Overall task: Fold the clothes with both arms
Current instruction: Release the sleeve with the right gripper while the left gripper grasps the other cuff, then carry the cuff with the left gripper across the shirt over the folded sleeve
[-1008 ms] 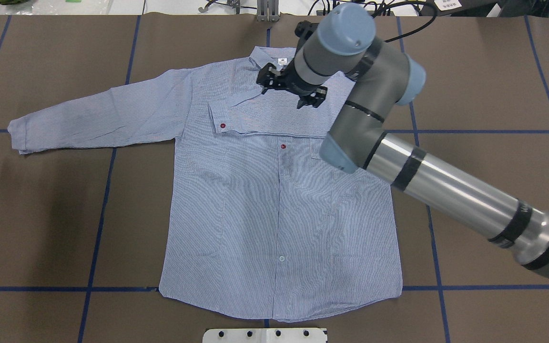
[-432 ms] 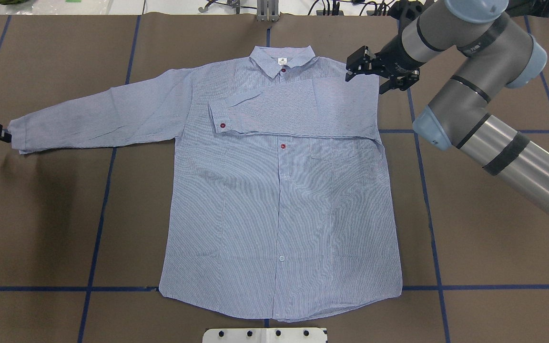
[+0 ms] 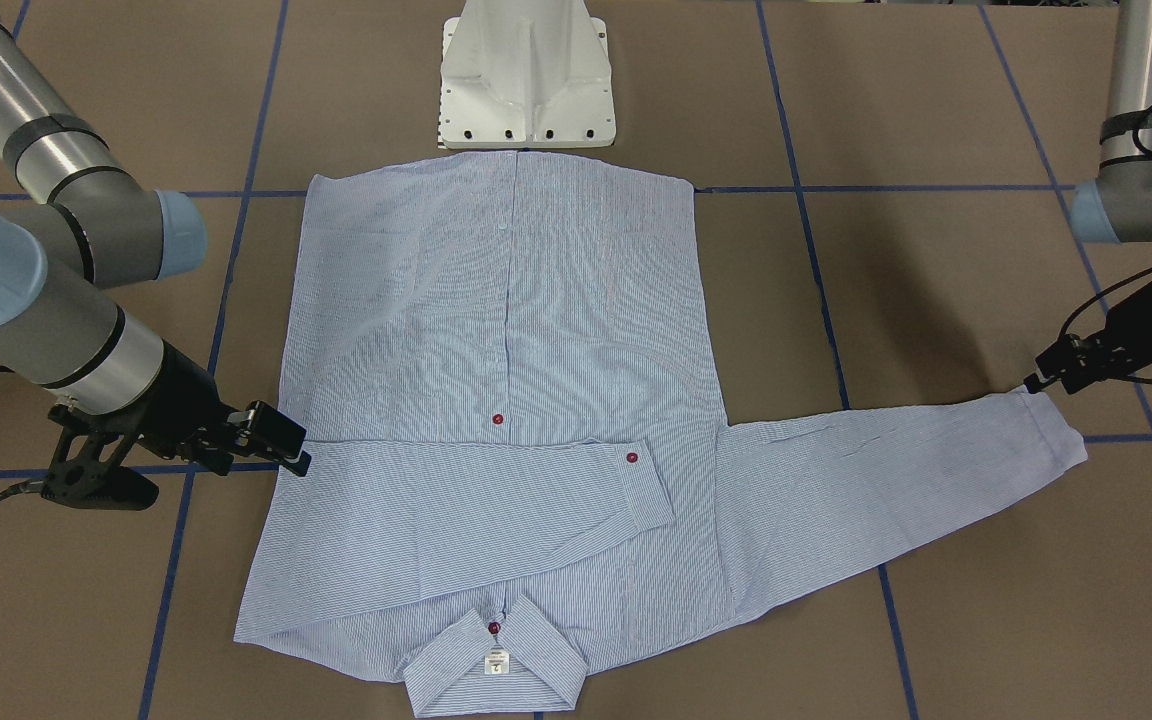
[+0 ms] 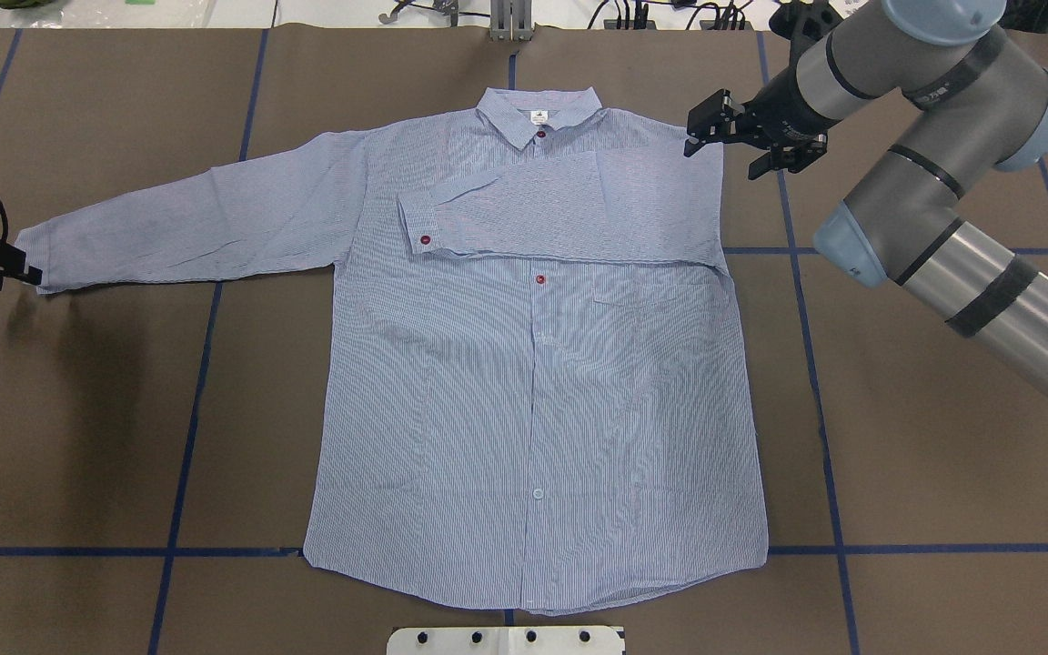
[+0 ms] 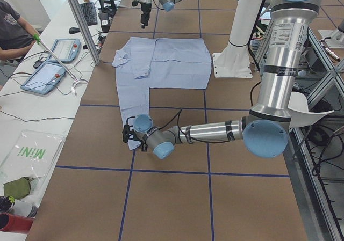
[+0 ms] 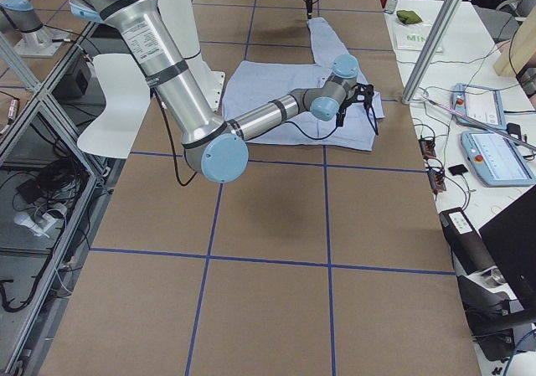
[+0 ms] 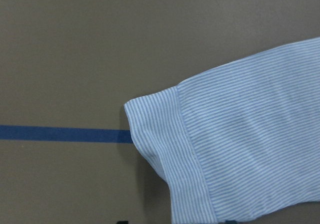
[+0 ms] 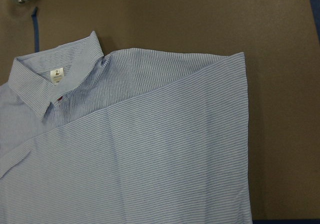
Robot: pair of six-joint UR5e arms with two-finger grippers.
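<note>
Overhead and front views: the shirt (image 4: 533,382) lies flat and buttoned, front up, in the middle of the brown worktop (image 4: 897,473), which is marked with blue tape lines (image 4: 187,409). The collar (image 4: 538,109) with its white neck label (image 4: 539,116) lies at the far edge. The hem lies near, just in front of the white pedestal base (image 3: 526,80). The right sleeve (image 4: 560,209) is folded across the chest. Its cuff (image 4: 417,226), bearing a dark red button, ends left of the button line. The chest pocket (image 4: 642,318) shows just below that fold. The left sleeve (image 4: 187,227) stretches out flat toward the far left.

The right hand (image 4: 704,136) is at the shirt's far right shoulder corner, its fingers apart and holding nothing. It is well above the cloth. Its wrist view looks down on the collar, the shoulder and the folded sleeve.

The left hand (image 4: 19,270) is low at the end of the left sleeve, its tip against the sleeve end (image 7: 165,154). In the left wrist view that end lies flat on the worktop beside a tape line. Two dark tips at the bottom edge stand apart on either side of it, so this hand is unclosed and grips nothing.
</note>
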